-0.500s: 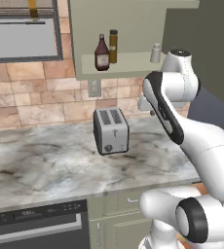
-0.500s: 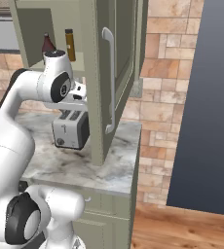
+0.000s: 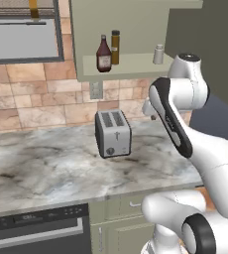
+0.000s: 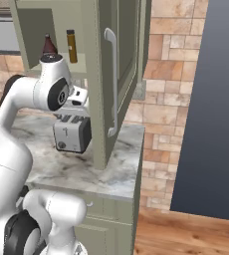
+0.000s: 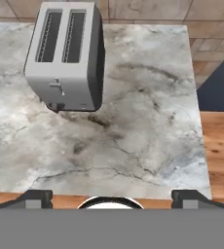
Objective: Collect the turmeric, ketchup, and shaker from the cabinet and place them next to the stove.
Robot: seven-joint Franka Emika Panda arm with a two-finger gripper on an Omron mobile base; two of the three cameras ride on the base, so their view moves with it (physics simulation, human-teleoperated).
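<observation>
Inside the open sage-green cabinet (image 3: 131, 67) the dark red ketchup bottle (image 3: 103, 54) and the slim amber turmeric jar (image 3: 115, 47) stand side by side on the shelf's left part. The small grey shaker (image 3: 158, 54) stands alone at the shelf's right end. From the right base view, the ketchup (image 4: 49, 45) is partly behind the arm and the turmeric (image 4: 72, 46) stands clear. My gripper (image 5: 112, 198) is open and holds nothing. It hangs below the shelf, looking down on the marble counter. The stove's cooktop is out of view.
A silver toaster (image 3: 113, 133) stands on the marble counter (image 3: 46, 163) under the cabinet, left of my hand. The cabinet door (image 4: 119, 74) hangs open with its long handle toward the right. A microwave (image 3: 22, 39) is at the upper left, a dark dishwasher front (image 3: 36, 225) below.
The arm's upper joints have shifted slightly. The bottles, the shaker and the toaster stand where they were.
</observation>
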